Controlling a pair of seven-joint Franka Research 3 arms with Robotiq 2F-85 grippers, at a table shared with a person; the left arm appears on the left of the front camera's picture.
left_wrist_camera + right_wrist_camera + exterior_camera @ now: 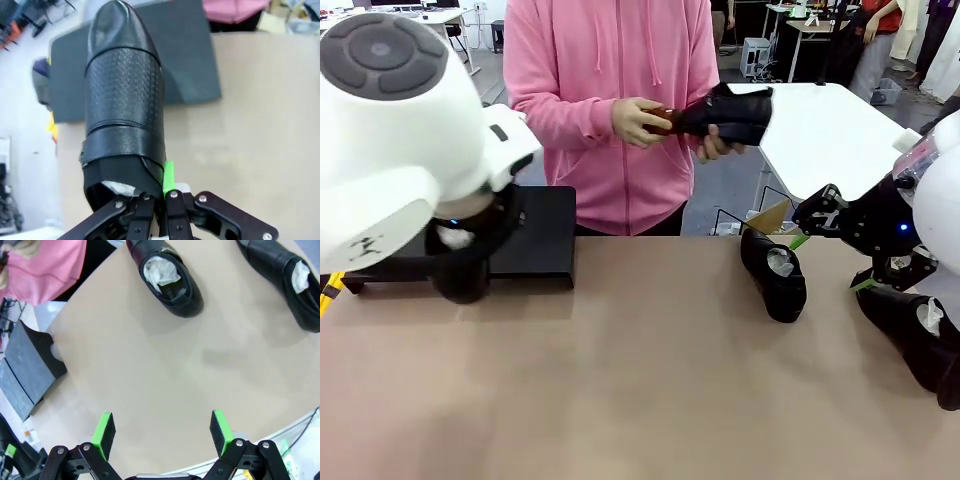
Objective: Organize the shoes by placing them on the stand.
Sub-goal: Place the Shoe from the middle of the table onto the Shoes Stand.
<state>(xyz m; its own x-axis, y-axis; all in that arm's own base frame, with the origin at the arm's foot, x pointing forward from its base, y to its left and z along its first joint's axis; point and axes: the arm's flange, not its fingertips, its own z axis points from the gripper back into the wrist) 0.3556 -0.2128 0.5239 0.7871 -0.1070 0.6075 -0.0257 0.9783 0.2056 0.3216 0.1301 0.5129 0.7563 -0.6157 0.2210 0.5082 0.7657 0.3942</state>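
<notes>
Bearing black shoes (pixel 782 295), tan workshop tabletop (pixel 620 380).

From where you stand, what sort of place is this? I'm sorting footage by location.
Probably a robotics lab or workshop, not a shoe shop: a white robot arm reaches over a brown table, other white worktables stand in the open room behind the person, and black shoes lie loose.

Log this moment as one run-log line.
left gripper: shut on glossy black leather shoe at matte-black stand | right gripper: open above tan table | table: two shoes | person: holds another shoe
</notes>
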